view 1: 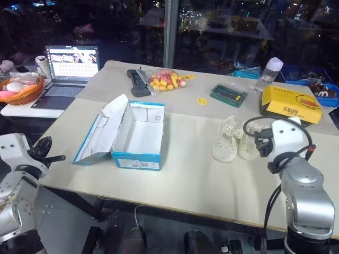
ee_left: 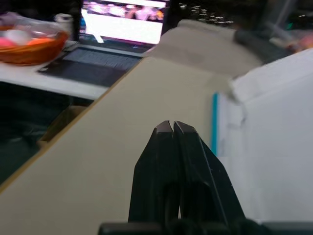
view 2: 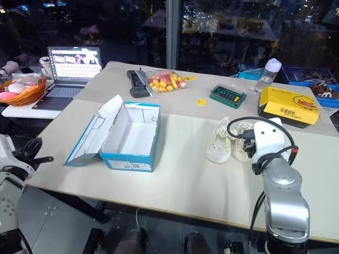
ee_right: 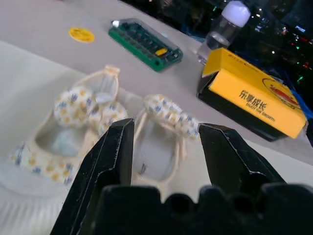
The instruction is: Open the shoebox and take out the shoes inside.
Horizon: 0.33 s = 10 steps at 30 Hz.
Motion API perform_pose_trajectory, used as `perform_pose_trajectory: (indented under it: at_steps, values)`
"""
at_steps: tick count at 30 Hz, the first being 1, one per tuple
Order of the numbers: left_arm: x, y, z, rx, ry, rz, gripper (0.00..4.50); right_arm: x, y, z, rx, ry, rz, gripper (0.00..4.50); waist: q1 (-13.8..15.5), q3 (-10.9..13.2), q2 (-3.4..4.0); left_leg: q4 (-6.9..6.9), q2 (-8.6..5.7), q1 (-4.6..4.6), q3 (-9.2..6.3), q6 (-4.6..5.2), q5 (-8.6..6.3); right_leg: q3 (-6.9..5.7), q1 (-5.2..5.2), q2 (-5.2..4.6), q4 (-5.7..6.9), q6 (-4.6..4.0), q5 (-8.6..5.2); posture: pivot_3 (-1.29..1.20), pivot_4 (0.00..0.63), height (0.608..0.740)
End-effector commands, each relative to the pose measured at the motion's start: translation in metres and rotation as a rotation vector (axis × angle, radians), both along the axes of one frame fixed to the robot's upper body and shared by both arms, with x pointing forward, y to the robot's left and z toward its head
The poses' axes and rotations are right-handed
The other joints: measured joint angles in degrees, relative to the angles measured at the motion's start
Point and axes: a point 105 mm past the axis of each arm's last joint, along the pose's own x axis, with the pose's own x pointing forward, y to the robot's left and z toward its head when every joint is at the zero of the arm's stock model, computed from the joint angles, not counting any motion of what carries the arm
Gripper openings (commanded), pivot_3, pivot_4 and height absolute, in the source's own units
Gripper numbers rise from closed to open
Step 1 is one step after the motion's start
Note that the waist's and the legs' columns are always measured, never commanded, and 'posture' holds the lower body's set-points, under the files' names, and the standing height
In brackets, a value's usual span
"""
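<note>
The blue shoebox (view 1: 139,138) stands open on the table's left half, its white inside bare and its lid (view 1: 100,135) folded out to its left. The two cream-white shoes (view 1: 225,140) (ee_right: 73,122) sit side by side on the table to the right of the box. Just short of them my right gripper (ee_right: 166,126) is open, with nothing between its fingers. My left gripper (ee_left: 169,126) is shut and empty, level at the table's left edge, beside the lid (ee_left: 274,122).
A yellow box (view 1: 293,103), a green board (view 1: 228,94), a clear bottle (view 1: 268,74), a bag of small colourful items (view 1: 167,80) and a black object (view 1: 139,83) lie along the back. A laptop (view 1: 69,71) and an orange basket (view 1: 21,90) sit on a side table at left.
</note>
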Motion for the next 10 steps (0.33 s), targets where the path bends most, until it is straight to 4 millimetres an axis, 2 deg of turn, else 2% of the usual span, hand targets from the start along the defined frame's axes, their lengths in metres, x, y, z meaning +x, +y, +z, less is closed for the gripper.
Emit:
perform_pose_trajectory:
  at_steps: [1, 5, 10]
  values:
    - [-0.002, 0.005, 0.012, 0.033, -0.052, 0.015, 0.1, -0.004, -0.003, 0.004, -0.085, -0.035, 0.007, 2.59, 0.0, 0.0, 0.0, 0.0, 0.0, 0.0, 0.0, 0.0, 0.0, 0.0, 0.0, 0.0, -0.02, -0.02, 0.01, 0.0, 0.15, 0.716]
    - [0.001, 0.005, 0.013, 0.029, -0.066, 0.006, 0.1, -0.01, -0.012, -0.011, -0.089, 0.009, 0.004, 2.59, -0.1, 0.0, 0.0, -0.1, 0.02, -0.03, 0.01, 0.0, 0.0, -0.02, 0.07, 0.0, -0.33, -0.09, 0.07, 0.0, 0.15, 0.716]
    - [0.004, 0.003, 0.014, 0.025, -0.079, -0.013, 0.1, -0.01, -0.016, -0.02, -0.061, 0.013, -0.011, 2.59, -0.1, 0.0, 0.0, -0.08, 0.01, -0.19, 0.01, 0.0, 0.0, -0.02, -0.01, 0.01, -0.37, -0.05, 0.09, 0.0, 0.15, 0.716]
